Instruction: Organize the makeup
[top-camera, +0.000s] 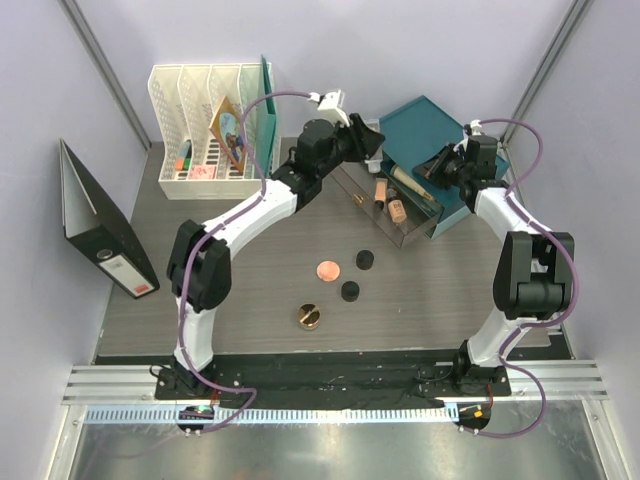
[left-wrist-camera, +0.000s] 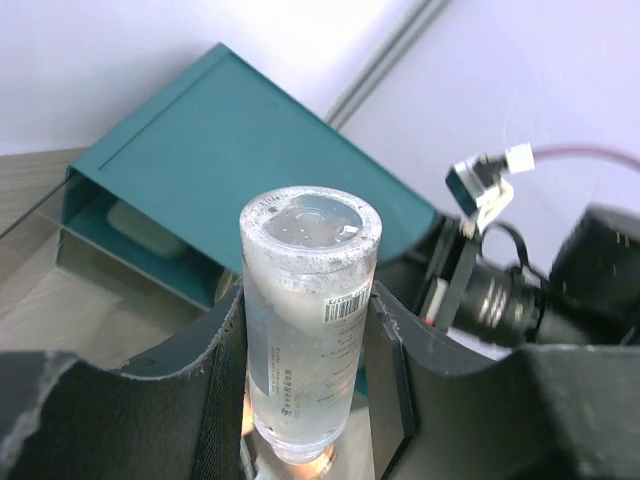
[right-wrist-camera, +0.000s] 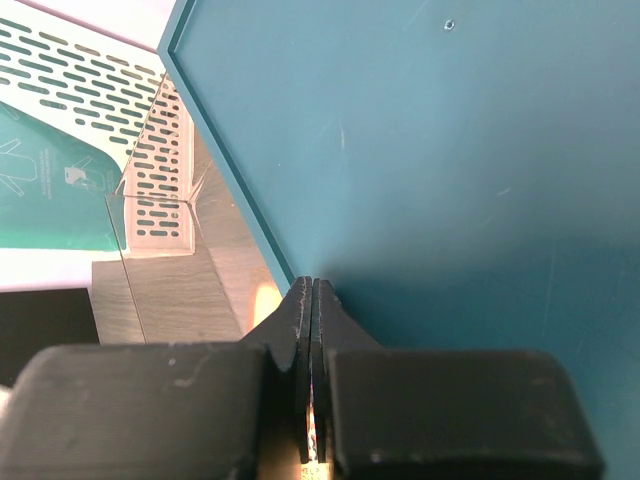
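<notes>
My left gripper (top-camera: 366, 141) is shut on the clear glass bottle (left-wrist-camera: 305, 300), which stands upright between its fingers (left-wrist-camera: 225, 360) above the far end of the clear tray (top-camera: 428, 232). A peach tube (top-camera: 381, 191) (top-camera: 397, 210) and a peach bottle (top-camera: 408, 181) lie in that tray. The coral compact (top-camera: 327, 269), two black pots (top-camera: 365, 260) (top-camera: 349, 291) and the gold jar (top-camera: 309, 316) sit on the table. My right gripper (top-camera: 438, 163) is shut and empty, its tips (right-wrist-camera: 313, 285) close over the teal box (right-wrist-camera: 450, 150).
The teal box (top-camera: 430, 125) stands at the back right, behind the tray. A white file organizer (top-camera: 205, 125) stands at the back left. A black binder (top-camera: 100, 225) leans at the left edge. My right arm's wrist (left-wrist-camera: 500, 295) is close beside my left gripper.
</notes>
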